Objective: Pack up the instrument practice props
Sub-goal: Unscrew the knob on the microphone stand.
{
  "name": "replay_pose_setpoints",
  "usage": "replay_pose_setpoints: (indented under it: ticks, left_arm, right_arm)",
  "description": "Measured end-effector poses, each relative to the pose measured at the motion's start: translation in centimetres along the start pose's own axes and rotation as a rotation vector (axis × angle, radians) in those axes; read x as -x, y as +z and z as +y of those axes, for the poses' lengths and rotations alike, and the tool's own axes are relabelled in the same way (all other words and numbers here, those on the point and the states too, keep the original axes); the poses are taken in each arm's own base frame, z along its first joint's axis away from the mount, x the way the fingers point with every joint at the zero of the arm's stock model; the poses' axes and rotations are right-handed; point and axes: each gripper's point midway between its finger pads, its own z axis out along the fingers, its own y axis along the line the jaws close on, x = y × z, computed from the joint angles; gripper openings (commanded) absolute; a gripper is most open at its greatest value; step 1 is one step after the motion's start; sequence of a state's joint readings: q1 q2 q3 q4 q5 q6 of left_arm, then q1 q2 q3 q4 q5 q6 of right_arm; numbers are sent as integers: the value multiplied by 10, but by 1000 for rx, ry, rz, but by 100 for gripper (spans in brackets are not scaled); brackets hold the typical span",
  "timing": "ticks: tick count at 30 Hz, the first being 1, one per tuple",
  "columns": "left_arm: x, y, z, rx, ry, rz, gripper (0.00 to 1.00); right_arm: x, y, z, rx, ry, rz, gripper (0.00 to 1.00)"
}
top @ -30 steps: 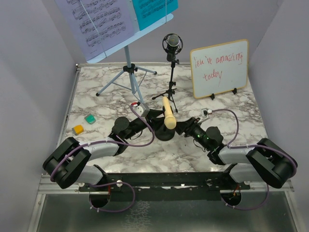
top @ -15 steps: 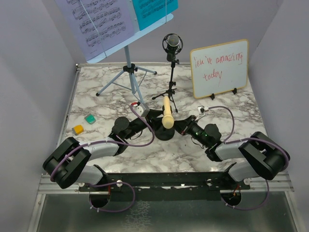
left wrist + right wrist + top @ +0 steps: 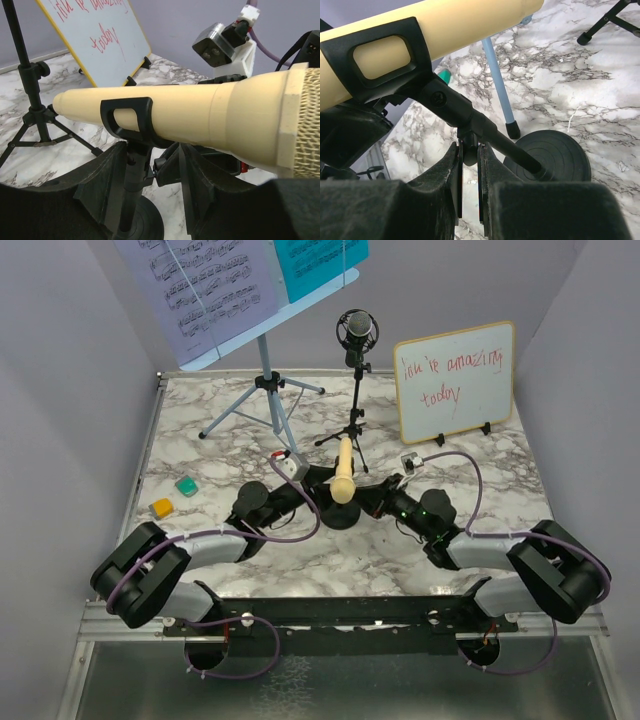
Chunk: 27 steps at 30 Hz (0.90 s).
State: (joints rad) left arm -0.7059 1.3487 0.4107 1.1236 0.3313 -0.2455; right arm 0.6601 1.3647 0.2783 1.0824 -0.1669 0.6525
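Cream handheld microphone (image 3: 343, 468) sits in the clip on top of its black round-base pole (image 3: 342, 516), near the middle of the marble tabletop (image 3: 480, 480), between both arms. The mic lies tilted, its mesh head toward the arm bases. Left tool (image 3: 150, 160) comes in from the left below the clip; its jaws stand partly apart on either side of the pole, with a gap on one side, so no clamp. Right tool (image 3: 469, 150) comes in from the right, jaws narrow and pinched on the small knob at the clip joint. Behind stand the light-blue music rack (image 3: 268, 382) with the printed music sheet (image 3: 200, 285) and cyan sheet (image 3: 315, 260) on it, and the black studio microphone (image 3: 356, 332) on its small tripod. Whiteboard (image 3: 455, 380) is back right. Green block (image 3: 185, 485) and orange block (image 3: 161, 507) lie at the left.
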Motion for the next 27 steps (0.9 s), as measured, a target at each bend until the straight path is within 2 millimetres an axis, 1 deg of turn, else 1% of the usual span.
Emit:
replay_pose_setpoints:
  ticks: [5,8,12,14,16,19,21,23,25,27]
  left_arm:
    - [-12,1,6,26,-19,25,51]
    - [-20,2,11,45,-31,43,50]
    - [-24,4,14,56,-43,52,43]
    - [-24,5,16,62,-45,49,36]
    - [-23,7,18,69,-46,44,26]
    - [-22,9,19,66,-29,35,15]
    - [-21,10,20,62,-13,28,10]
    - [-21,11,18,49,-7,25,5]
    - [-22,11,16,33,-3,27,2]
    - [-23,11,14,11,3,26,2]
  right_arm:
    - [-2,1,3,-7,-57,-5,5]
    - [-4,2,6,-24,-96,-20,7]
    - [-5,4,9,-62,-178,-35,13]
    - [-6,5,10,-72,-217,-34,19]
    - [-6,6,11,-76,-250,-35,28]
    - [-9,5,9,-76,-292,-23,42]
    - [-14,2,6,-82,-323,5,49]
    - [-15,-3,5,-84,-362,19,52]
    - [-7,-9,8,-80,-414,15,55]
    - [4,-15,14,-69,-466,-5,57]
